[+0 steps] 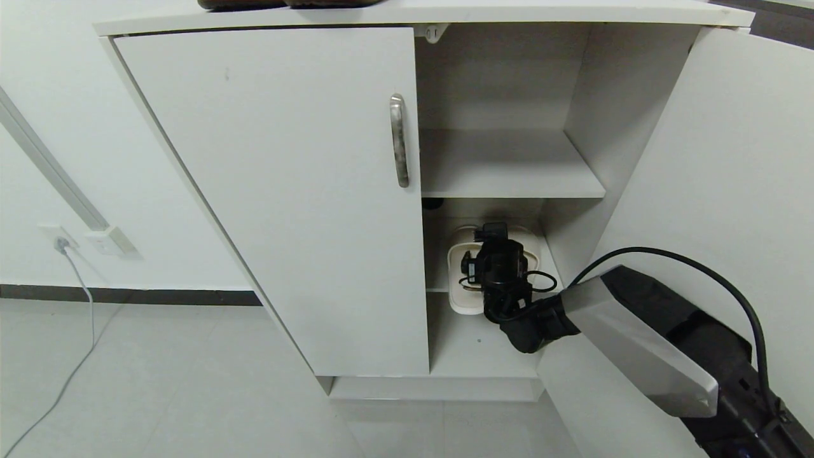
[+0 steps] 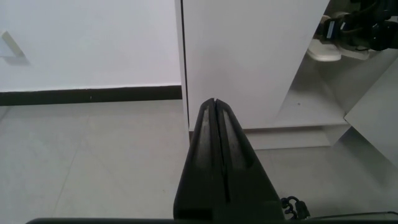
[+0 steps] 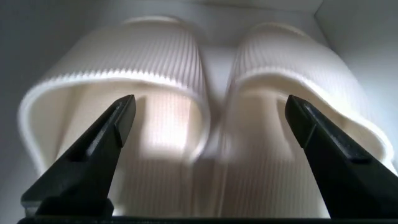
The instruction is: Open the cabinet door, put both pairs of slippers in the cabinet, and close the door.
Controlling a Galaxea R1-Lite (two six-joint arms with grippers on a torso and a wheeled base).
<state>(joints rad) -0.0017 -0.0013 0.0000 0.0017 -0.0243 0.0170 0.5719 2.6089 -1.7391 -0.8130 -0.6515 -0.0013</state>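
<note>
A pair of white ribbed slippers (image 1: 461,299) lies side by side on the lower shelf of the cabinet's right compartment. My right gripper (image 1: 491,236) is inside that compartment, just above them. In the right wrist view it (image 3: 210,106) stands open, one finger over each slipper (image 3: 155,74), gripping nothing. The right cabinet door (image 1: 731,159) is swung open; the left door (image 1: 273,191) with its metal handle (image 1: 399,140) is closed. My left gripper (image 2: 214,106) is shut and empty, low over the floor in front of the left door (image 2: 249,56).
The shelf (image 1: 509,165) above the slippers is bare. Dark flat things (image 1: 286,3) lie on the cabinet top. A wall socket with a cable (image 1: 60,245) is at the left, and grey floor (image 1: 191,381) stretches before the cabinet.
</note>
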